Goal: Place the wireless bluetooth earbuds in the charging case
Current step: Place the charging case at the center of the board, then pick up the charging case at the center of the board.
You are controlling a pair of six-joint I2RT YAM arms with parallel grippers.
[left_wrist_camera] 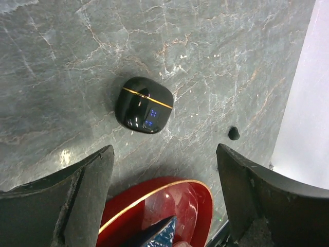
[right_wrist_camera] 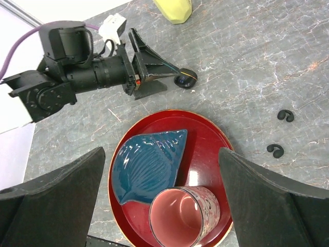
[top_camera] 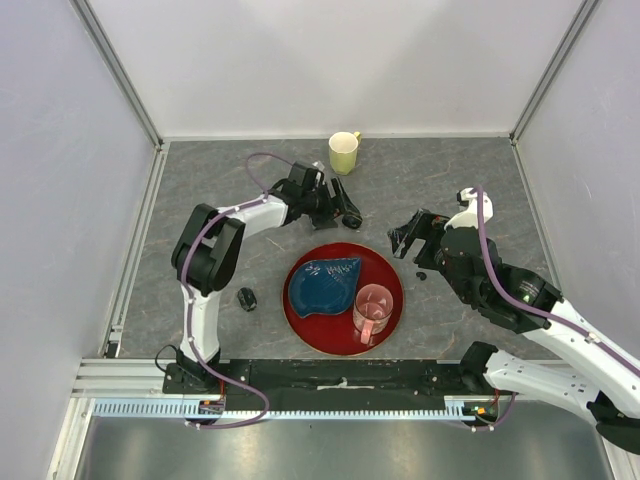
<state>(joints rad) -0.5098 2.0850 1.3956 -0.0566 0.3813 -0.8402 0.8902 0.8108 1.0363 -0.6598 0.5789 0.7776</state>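
While the case point(left_wrist_camera: 143, 104) lay free on the tabletop point(left_wrist_camera: 61, 62), the left jaws and right jaws stood released.

Robot lab test cell. White panel walls point(top_camera: 330, 60) on aluminium profile posts point(top_camera: 119, 75), grey stone-look tabletop point(top_camera: 480, 170), left arm point(top_camera: 205, 260) and right arm point(top_camera: 500, 285) bolted to a black rail point(top_camera: 340, 375) at bottom of frame.

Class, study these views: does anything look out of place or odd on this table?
Two tiny black earbuds lie loose on the stone table right of the red plate, outside any case. The charging case before the open left gripper looks closed.
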